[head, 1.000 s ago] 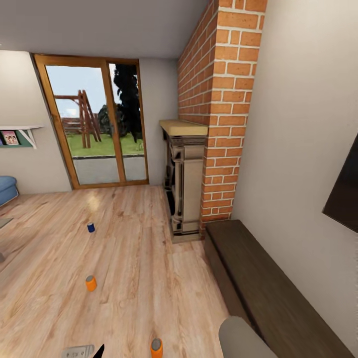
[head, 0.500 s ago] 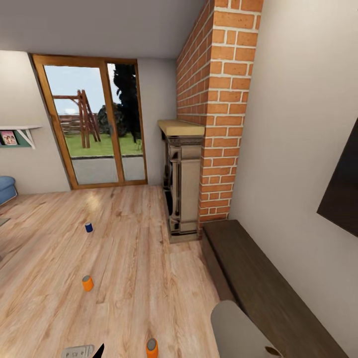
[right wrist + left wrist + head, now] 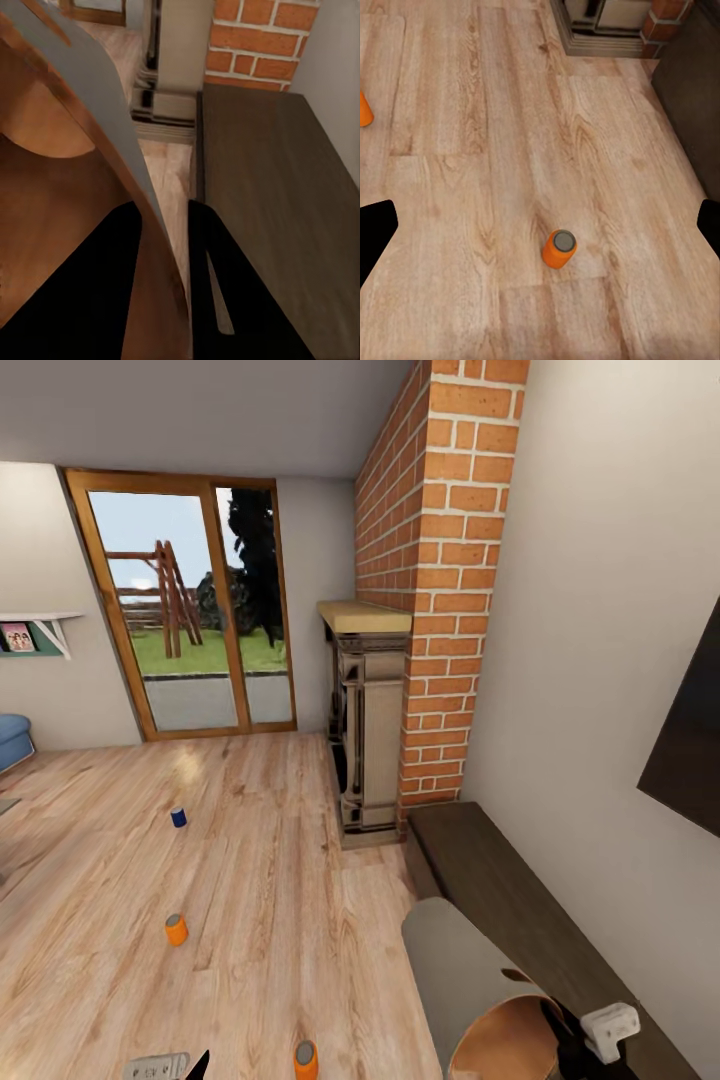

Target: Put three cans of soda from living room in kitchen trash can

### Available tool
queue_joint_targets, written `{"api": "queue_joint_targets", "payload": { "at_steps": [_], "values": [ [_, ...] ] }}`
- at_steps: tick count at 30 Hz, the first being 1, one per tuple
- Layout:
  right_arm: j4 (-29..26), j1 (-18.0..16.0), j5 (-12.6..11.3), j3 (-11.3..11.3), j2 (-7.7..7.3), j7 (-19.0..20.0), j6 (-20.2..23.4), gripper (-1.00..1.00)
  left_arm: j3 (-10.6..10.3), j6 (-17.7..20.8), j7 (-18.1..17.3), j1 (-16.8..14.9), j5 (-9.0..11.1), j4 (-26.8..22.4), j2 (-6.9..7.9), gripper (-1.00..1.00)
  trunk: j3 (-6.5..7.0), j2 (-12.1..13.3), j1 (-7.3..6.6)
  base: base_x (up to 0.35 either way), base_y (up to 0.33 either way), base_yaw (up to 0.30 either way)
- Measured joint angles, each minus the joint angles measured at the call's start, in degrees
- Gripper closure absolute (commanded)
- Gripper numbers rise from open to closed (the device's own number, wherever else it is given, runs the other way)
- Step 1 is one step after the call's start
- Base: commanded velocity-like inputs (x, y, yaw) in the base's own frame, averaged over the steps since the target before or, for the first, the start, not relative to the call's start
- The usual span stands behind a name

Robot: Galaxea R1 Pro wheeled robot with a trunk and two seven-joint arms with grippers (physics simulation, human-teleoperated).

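Three cans of soda stand on the living room's plank floor: a dark blue one farthest off, an orange one nearer, and a second orange one at the head view's lower edge. In the left wrist view my left gripper is open above the floor, with the near orange can just beyond it and the other orange can off to the side. My right gripper is shut on the rim wall of the tash can, grey outside and brown inside, held tilted at the lower right.
A long dark wooden bench runs along the right wall below a dark screen. The carved fireplace and brick chimney stand ahead. Glass doors are at the back, a blue sofa at far left.
The tash can has risen further into the head view at lower right, its brown inside and my right gripper now showing. The view shifted slightly; the cans have not moved.
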Motion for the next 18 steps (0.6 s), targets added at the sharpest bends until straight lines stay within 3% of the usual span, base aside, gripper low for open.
{"api": "queue_joint_targets", "payload": {
  "at_steps": [9,18],
  "values": [
    [-13.4,0.1,-0.6,0.1,0.56,0.1,11.7,1.0,0.0,0.0,0.0,0.0,0.0,0.0,0.0,-1.0,0.01,0.0,0.0,0.0,0.0,0.0],
    [-27.6,0.1,-0.8,1.4,0.79,0.1,27.5,1.0,0.0,0.0,0.0,0.0,0.0,0.3,0.0,-1.0,0.0,0.0,0.0,0.0,0.0,0.0]
  ]
}}
